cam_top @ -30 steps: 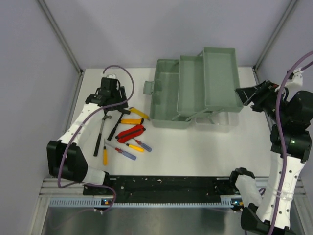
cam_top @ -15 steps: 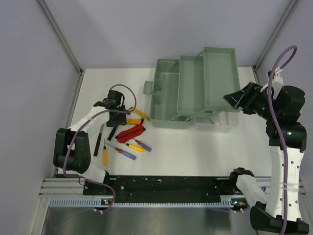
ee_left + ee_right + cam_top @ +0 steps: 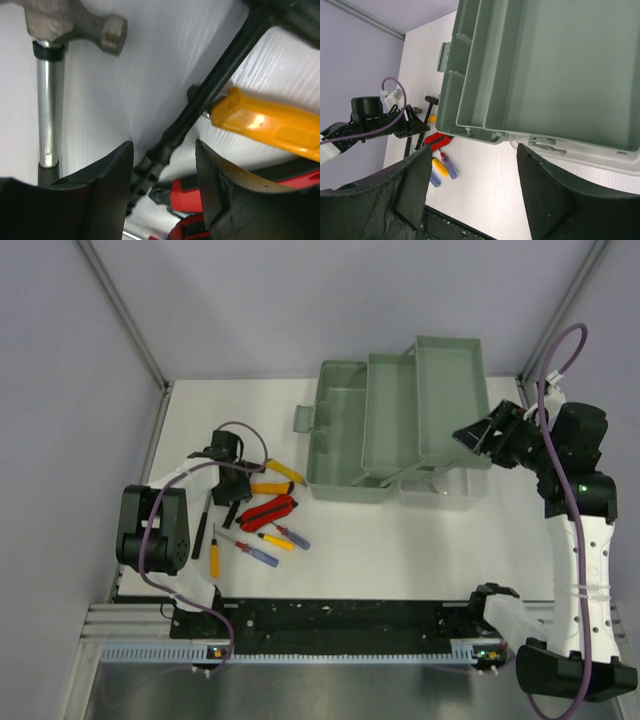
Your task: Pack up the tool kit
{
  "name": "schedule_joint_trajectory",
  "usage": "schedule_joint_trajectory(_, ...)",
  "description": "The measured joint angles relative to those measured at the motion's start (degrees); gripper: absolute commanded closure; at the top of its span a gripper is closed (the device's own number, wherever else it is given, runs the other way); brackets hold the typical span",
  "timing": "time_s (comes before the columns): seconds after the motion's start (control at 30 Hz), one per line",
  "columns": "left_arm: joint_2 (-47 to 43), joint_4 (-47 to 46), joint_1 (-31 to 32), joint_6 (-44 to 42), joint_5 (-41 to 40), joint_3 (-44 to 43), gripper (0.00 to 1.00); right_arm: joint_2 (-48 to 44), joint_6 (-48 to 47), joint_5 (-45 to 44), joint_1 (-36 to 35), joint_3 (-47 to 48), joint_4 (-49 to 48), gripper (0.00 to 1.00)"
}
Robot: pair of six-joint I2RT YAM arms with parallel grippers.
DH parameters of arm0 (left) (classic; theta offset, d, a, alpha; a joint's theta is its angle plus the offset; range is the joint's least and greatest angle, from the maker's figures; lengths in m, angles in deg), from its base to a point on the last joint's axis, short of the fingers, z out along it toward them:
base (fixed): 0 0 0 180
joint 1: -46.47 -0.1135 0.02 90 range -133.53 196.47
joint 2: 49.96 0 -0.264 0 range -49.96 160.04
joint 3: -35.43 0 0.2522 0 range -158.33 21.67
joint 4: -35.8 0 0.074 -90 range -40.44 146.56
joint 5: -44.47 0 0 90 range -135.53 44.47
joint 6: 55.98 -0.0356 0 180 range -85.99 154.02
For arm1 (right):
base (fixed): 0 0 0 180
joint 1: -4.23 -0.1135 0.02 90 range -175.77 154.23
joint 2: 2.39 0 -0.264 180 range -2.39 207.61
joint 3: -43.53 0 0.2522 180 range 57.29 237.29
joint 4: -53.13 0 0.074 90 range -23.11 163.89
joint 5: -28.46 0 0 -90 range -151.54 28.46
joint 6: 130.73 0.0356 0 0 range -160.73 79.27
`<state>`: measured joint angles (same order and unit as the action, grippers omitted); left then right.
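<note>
Tool kit [image 3: 340, 440]: open at twelve to one o'clock on the white table [image 3: 400, 550], up against the back edge. Two trays [image 3: 452, 390] fanned out toward two o'clock, above the translucent lid [image 3: 440, 495]. Bare tabletop from the front wall down to the black rail [image 3: 330, 618] at six, good room there. Tighter at three o'clock: outer tray's edge near the right gripper [image 3: 474, 150], seen from above.

Over at nine o'clock, loose tools bunched close: hammer [image 3: 47, 100], black-handled tool [image 3: 205, 90], yellow knife [image 3: 265, 122], red pliers [image 3: 268, 512], screwdrivers [image 3: 258, 552]. Knife end just beside the black shaft, pliers right below it.

Left gripper [image 3: 164, 146]: down low over that bunch, arm folded back on itself, elbow out at eight o'clock. Straddling the black shaft, jaws parted, a sliver of table showing on each side, nothing clamped.

Right gripper: raised at three o'clock, forearm upright, wrist bent to point toward nine. Jaws held wide, nothing between them, the box's front corner and lid in view beyond.
</note>
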<state>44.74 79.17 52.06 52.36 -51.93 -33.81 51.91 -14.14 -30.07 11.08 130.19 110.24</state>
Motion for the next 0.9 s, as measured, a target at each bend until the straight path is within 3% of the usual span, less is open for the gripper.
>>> schedule_joint_trajectory(0.2,0.5,-1.7,0.0,0.2,0.5,0.2,0.53,0.0,0.6,-0.9,0.0,0.0,-0.2,0.33)
schedule_joint_trajectory(0.47,1.3,-2.7,0.0,-0.2,-0.7,-0.7,0.75,-1.1,1.6,-2.4,0.0,0.0,-0.5,0.33)
schedule_joint_trajectory(0.6,1.6,-2.3,0.0,-1.2,-3.9,-1.2,1.00,-2.1,1.7,-3.0,0.0,0.0,-0.5,0.33)
schedule_joint_trajectory(0.9,2.6,-1.1,0.0,-3.3,-5.0,-4.5,1.00,-2.6,2.5,-4.5,0.0,0.0,-0.4,0.34)
